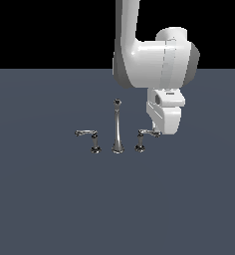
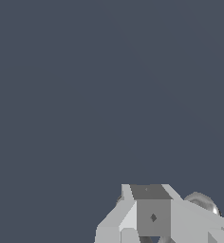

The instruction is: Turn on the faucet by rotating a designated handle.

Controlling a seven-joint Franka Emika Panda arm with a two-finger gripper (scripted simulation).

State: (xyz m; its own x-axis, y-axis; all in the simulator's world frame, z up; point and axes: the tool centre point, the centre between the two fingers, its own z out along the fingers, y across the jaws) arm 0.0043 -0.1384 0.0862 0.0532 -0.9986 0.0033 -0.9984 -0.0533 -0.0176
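Observation:
The faucet is a small chrome three-piece set on the grey floor, with a tall thin spout [image 1: 117, 127] in the middle. The designated handle [image 1: 141, 141] is the short post on the exterior view's right, and its thin lever [image 1: 148, 132] points right. The twin post [image 1: 94, 143] has a lever pointing left. My gripper [image 1: 159, 133] hangs at the tip of the right lever, touching or nearly touching it. In the wrist view the fingers [image 2: 152, 213] stand together with no gap, holding nothing. A chrome piece [image 2: 202, 201] shows just behind them.
The white arm [image 1: 154, 60] comes down from above, behind and to the exterior view's right of the faucet. A flat dark grey floor [image 1: 50, 199] spreads all around.

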